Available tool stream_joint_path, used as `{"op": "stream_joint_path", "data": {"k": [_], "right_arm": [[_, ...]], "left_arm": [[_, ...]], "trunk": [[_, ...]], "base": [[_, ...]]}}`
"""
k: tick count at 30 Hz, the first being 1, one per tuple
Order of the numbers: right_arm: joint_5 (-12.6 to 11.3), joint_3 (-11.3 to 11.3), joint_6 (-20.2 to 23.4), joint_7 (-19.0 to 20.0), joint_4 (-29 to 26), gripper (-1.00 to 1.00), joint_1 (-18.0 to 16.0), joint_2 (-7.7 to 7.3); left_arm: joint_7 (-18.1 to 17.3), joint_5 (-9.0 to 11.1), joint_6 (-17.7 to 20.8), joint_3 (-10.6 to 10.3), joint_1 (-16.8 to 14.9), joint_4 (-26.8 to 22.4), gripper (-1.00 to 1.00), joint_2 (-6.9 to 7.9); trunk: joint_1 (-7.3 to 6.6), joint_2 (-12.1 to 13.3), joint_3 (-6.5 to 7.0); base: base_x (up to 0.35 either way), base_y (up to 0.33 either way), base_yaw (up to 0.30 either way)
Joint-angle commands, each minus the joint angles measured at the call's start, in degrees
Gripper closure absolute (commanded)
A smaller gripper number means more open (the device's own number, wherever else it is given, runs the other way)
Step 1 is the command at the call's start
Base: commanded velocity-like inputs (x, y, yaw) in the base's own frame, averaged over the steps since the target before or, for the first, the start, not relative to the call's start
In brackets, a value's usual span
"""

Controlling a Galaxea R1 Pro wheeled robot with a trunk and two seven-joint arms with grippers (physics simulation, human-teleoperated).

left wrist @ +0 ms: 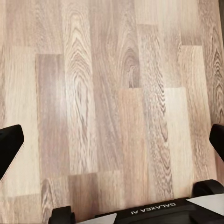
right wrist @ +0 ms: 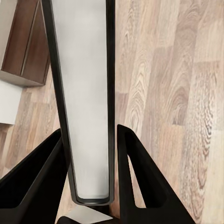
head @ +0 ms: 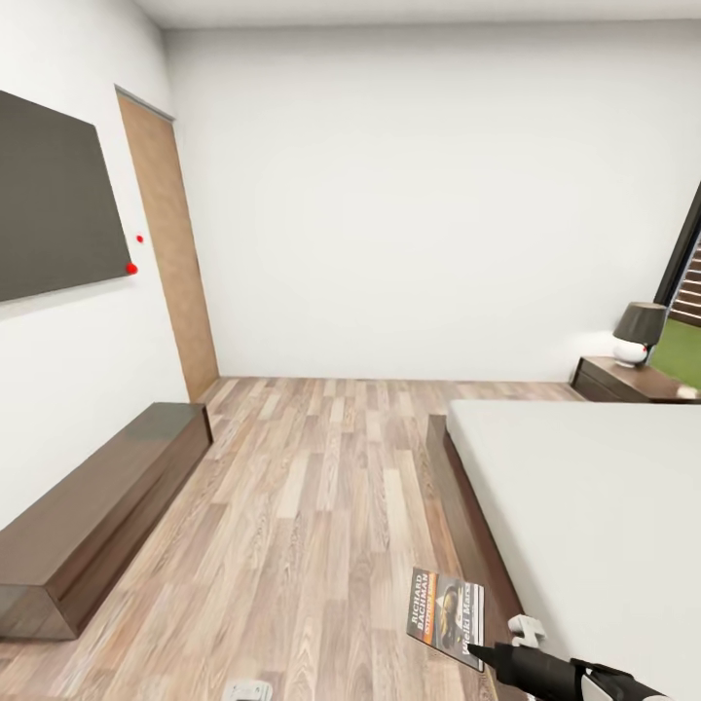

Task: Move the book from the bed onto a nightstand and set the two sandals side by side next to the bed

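The book (head: 446, 618), dark-covered with white "RICHARD BACHMAN" lettering, hangs above the floor just off the bed's near corner, with my right gripper (head: 490, 657) shut on its lower edge. In the right wrist view the book (right wrist: 84, 93) runs edge-on between the two black fingers (right wrist: 140, 177). The bed (head: 594, 487), with its grey mattress and dark frame, fills the right side. A nightstand (head: 623, 382) stands beyond it in the far right corner. My left gripper (left wrist: 112, 140) is open over bare wood floor (left wrist: 112, 84). The sandals are out of view.
A long low dark dresser (head: 97, 516) runs along the left wall under a dark wall screen (head: 49, 195). A wooden door (head: 170, 243) is beyond it. A lamp (head: 638, 333) sits on the nightstand. Wood floor (head: 312, 487) lies open between dresser and bed.
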Motion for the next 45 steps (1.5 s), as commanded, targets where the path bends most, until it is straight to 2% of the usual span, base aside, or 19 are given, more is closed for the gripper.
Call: {"op": "stream_joint_path", "data": {"k": [1,29,45], "right_arm": [[0.3,-0.8,0.3,0.2,0.1,1.00,-0.1,-0.03],[0.3,-0.9,0.3,0.1,0.1,1.00,-0.1,-0.03],[0.2,-0.8,0.3,0.2,2.1,1.00,-0.1,-0.29]], "left_arm": [[-0.1,0.6,-0.3,-0.5,-0.1,0.1,-1.00,0.02],[-0.1,0.6,-0.3,-0.5,-0.1,0.1,-1.00,-0.03],[-0.1,0.6,-0.3,-0.5,-0.1,0.1,-1.00,-0.03]], "trunk": [[0.04,-0.1,-0.08],[0.04,-0.1,-0.08],[0.04,-0.1,-0.08]], "base": [[0.330,0.000,0.000],[0.330,0.000,0.000],[0.330,0.000,0.000]]}}
